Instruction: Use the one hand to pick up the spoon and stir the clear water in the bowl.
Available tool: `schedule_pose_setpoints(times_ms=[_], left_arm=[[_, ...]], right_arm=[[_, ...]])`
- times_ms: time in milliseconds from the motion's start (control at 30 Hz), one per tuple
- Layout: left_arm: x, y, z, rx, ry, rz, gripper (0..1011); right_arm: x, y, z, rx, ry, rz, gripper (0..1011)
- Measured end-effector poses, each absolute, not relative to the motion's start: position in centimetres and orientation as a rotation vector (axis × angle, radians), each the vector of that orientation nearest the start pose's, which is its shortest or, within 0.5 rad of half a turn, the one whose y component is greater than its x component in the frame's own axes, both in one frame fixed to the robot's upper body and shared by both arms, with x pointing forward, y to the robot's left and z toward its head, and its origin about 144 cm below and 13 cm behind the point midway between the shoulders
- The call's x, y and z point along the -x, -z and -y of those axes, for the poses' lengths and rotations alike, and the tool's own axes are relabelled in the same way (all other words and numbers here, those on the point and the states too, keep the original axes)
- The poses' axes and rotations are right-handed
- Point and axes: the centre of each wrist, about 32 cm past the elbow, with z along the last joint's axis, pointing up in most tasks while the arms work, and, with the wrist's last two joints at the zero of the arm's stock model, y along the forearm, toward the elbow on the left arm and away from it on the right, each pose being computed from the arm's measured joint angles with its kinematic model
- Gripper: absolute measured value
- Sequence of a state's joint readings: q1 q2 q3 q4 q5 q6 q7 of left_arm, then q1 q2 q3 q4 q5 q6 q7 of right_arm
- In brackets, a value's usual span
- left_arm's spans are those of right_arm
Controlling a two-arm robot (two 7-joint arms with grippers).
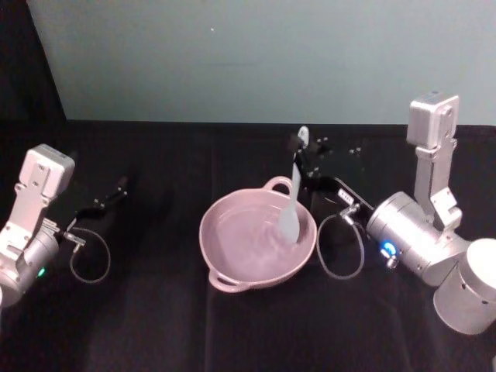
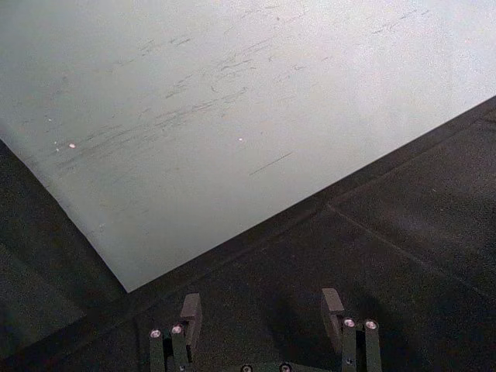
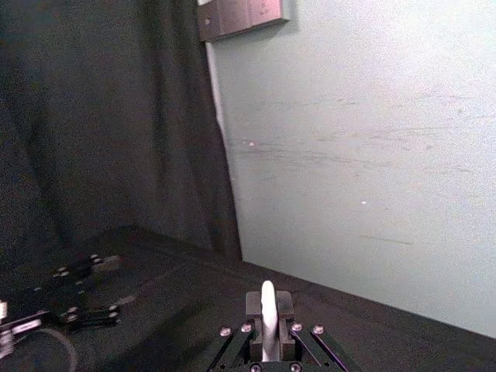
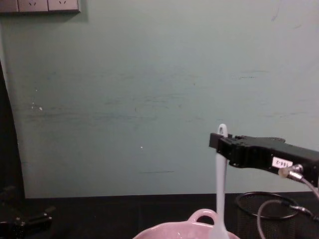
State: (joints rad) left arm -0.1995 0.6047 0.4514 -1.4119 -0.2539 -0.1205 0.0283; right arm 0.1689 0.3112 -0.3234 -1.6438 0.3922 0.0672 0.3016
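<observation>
1. At the bench [image 1: 155,325] centre, the glossy pink bowl [image 1: 211,252] held water [image 1: 252,252] and the slim white spoon [image 1: 291,217], oval scoop down.
2. The right tool [image 1: 298,146] pinched the handle's top.
3. The left tool [image 1: 120,186] hung spread at the left.

Shows one bowl [image 1: 205,232], pale pink, with two loop handles [image 1: 279,184] on its rim. Shows one spoon [image 1: 292,203], white, with one small hole at the handle tip. Counts two hands, the right hand [image 1: 298,145] and the left hand [image 1: 120,186], each with two fingers [image 2: 191,310]. Counts two arms [image 1: 422,240], one per hand, and two grey cable loops [image 1: 319,246], one beside each wrist. Shows one blue light [image 1: 386,249] on the right wrist and one green light [image 1: 40,272] on the left. Includes one black wire-mesh cup [image 4: 249,221], one bench [image 1: 155,333] under black cloth, one pale wall [image 4: 149,74], and at least two socket plates [image 4: 50,5], cut by the chest view's upper edge.
</observation>
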Motion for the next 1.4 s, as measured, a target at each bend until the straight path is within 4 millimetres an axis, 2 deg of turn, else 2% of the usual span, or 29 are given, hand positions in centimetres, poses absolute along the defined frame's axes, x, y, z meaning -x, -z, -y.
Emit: schedule_pose_setpoints(times_ms=[167, 367, 533, 700, 867, 1033, 1233, 1400], left_arm=[[-48.9, -114.0, -31.0, -0.305, -1.248, 0.285, 1011], [-48.9, -114.0, -31.0, -0.305, -1.248, 0.285, 1011], [-48.9, -114.0, -31.0, -0.304, -1.248, 0.285, 1011], [-48.9, -114.0, -31.0, -0.304, -1.248, 0.285, 1011], [-48.9, -114.0, -31.0, -0.305, -1.248, 0.285, 1011], [-48.9, -114.0, -31.0, -0.305, -1.248, 0.285, 1011], [-48.9, -114.0, -31.0, -0.304, -1.248, 0.285, 1011], [-48.9, -114.0, -31.0, -0.304, -1.248, 0.285, 1011]], right_arm=[[-47.7, -120.1, 19.8, -0.08, 0.876, 0.005, 121], [-47.4, -119.6, 16.8, -0.1, 0.765, -0.03, 121], [-48.4, -119.6, 14.9, -0.127, 0.727, -0.049, 120], [-50.2, -119.5, 14.0, -0.136, 0.725, -0.057, 120], [-51.4, -119.4, 14.1, -0.134, 0.741, -0.055, 121], [-52.8, -119.5, 15.7, -0.132, 0.803, -0.041, 121], [-53.0, -119.5, 18.1, -0.131, 0.87, -0.034, 121], [-52.2, -119.8, 20.1, -0.134, 0.913, -0.02, 120]])
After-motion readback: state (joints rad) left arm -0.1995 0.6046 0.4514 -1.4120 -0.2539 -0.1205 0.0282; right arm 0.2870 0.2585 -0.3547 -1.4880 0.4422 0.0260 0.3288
